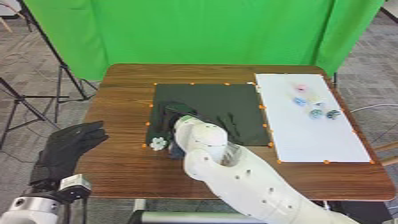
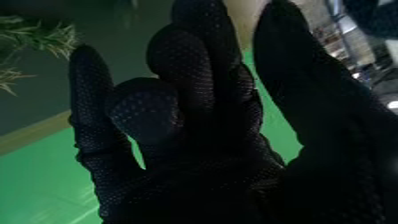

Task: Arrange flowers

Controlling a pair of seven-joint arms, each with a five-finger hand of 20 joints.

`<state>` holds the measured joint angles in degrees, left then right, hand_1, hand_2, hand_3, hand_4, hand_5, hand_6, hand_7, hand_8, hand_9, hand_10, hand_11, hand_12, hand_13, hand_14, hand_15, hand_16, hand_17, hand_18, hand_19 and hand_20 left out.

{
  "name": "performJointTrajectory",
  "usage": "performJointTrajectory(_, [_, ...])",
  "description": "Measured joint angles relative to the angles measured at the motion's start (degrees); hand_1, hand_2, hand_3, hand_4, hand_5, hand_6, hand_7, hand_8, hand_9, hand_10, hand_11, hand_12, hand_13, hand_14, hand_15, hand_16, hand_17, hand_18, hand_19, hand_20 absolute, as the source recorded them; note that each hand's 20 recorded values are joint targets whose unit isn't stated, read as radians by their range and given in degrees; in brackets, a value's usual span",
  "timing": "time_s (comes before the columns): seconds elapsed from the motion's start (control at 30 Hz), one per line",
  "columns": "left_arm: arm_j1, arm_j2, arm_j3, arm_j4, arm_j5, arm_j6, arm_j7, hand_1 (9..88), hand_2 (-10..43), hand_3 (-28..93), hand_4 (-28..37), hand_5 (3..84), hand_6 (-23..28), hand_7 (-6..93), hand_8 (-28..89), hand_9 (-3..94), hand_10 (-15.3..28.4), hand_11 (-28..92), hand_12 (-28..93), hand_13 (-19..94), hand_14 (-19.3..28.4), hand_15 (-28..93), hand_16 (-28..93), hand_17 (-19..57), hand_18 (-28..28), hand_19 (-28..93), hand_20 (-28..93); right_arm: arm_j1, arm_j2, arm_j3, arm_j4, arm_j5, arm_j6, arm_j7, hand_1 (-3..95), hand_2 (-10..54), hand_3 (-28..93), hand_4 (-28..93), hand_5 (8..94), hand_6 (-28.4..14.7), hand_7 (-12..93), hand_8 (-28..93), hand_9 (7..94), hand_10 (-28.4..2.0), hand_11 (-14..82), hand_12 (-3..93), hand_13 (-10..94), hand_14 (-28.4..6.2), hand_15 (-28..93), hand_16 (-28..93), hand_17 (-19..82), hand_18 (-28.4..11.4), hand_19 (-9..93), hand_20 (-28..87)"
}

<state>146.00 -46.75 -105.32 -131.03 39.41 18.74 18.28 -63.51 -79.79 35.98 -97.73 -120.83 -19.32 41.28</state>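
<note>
My right hand over the dark mat, fingers loosely apart.
Sweeping low, I could drag the white flower off the mat's near-left corner.

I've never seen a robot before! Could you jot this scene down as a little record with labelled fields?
Surface: brown table
Dark mat: middle of table
White sheet: right of the dark mat
On white sheet: pink flower, blue flower, among others
White flower: dark mat's near left corner
Right robot hand: over the dark mat
Left robot hand: by the table's left edge
Backdrop: green curtain
</note>
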Motion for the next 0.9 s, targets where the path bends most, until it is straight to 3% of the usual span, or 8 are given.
performJointTrajectory(0.17, [1.4,-0.06,-0.97,-0.29,-0.07,0.11,0.25,27.5,7.8,81,-18.0,51.4,16.1,17.8,-10,42.0,23.4,43,10,29,27.9,63,-13,-9.4,20.8,59,16,-1.7,2.7,0.7,-7.5,3.8,-10.6,-1.8,22.4,9.6,76,-23,78.3,-6.6,33,-11,70.6,-20.2,56.4,28.9,69,-16.4,79,26,24,-28.2,84,5])
performJointTrajectory(0.3, [1.6,-0.10,-0.88,-0.29,-0.08,0.11,0.26,27.5,7.8,81,-18.1,51.4,16.1,17.9,-10,42.0,23.4,43,10,29,28.0,63,-13,-9.4,20.9,59,16,-2.9,3.1,0.9,-9.7,3.7,-12.7,-4.6,20.4,11.8,74,-22,77.3,-6.5,21,-12,69.3,-21.5,56.2,29.7,69,-17.4,80,27,24,-28.4,84,6])
performJointTrajectory(0.6, [0.0,-0.09,0.34,-0.01,-0.08,0.06,0.28,27.4,7.7,81,-18.1,51.3,16.1,17.9,-10,42.0,23.4,43,10,29,27.9,63,-13,-9.4,20.9,59,16,-4.5,-1.1,3.5,-8.0,4.2,-23.2,-4.2,16.9,15.6,71,-23,69.1,-6.8,13,-11,69.3,-22.2,62.1,32.2,69,-18.6,88,29,24,-28.4,85,6])
performJointTrajectory(0.9, [-0.7,-0.23,0.60,0.48,-0.08,0.00,0.62,27.5,7.7,81,-18.0,51.3,16.1,18.0,-10,42.0,23.4,43,10,29,27.8,63,-13,-9.4,20.9,59,16,-5.5,-3.1,4.2,-5.0,2.5,-24.2,-2.4,10.1,19.7,67,-24,61.9,-7.9,10,-10,72.7,-20.5,65.8,33.4,72,-18.0,91,29,27,-28.4,88,5])
